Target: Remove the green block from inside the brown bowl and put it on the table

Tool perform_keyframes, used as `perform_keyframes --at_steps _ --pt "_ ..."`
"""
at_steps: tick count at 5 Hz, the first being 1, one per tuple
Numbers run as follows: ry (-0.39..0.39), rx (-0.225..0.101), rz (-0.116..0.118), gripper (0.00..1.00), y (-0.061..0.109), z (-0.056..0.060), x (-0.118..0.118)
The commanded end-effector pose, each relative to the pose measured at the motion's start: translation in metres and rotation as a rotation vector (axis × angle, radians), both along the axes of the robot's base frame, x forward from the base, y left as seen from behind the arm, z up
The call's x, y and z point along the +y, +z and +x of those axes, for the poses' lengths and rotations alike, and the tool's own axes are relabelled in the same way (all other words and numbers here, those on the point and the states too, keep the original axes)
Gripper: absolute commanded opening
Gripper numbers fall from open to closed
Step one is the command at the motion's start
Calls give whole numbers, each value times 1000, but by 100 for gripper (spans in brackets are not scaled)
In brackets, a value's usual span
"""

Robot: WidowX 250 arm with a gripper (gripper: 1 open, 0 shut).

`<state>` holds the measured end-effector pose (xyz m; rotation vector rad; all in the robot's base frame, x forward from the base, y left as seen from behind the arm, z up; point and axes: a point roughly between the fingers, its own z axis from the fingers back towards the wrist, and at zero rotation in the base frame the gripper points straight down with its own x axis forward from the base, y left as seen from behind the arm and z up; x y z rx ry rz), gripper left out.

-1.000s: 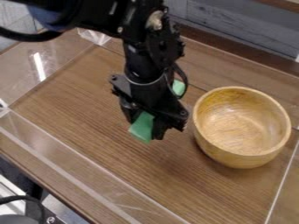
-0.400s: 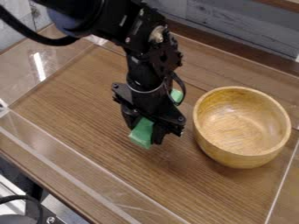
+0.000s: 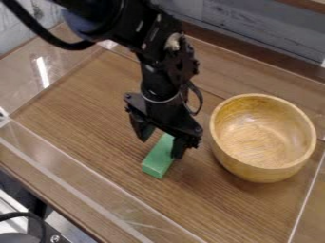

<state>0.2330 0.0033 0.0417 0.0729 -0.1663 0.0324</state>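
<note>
Wood-grain brown with dark streaks, the table (image 3: 89, 114) fills most of the view, and clear acrylic walls (image 3: 51, 190) edge it on the near and left sides, catching pale reflections. Beyond the far edge runs a grey, plank-like surface, too blurred to name.

At the right of the table stands the brown bowl (image 3: 263, 139), round, light wood with visible grain and a thick rim. Its inside shows only bare wood; nothing lies in it.

Just left of the bowl, apart from it, the green block (image 3: 160, 156) lies on the tabletop, a small bright green bar with its long side running from near-left to far-right. Its far end sits under the gripper.

From the upper left, 1 black arm reaches in, and its gripper (image 3: 162, 135) points straight down over the block's far end. The jaws stand spread wide, 1 finger on each side of the block; whether either finger touches the block cannot be told, and nothing is clamped between them.
</note>
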Motion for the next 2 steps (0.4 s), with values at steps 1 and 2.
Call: perform_keyframes --at_steps 1,2 --pt "17 -47 -2 100 3 13 4" --pt "24 -42 -4 100 -4 14 5"
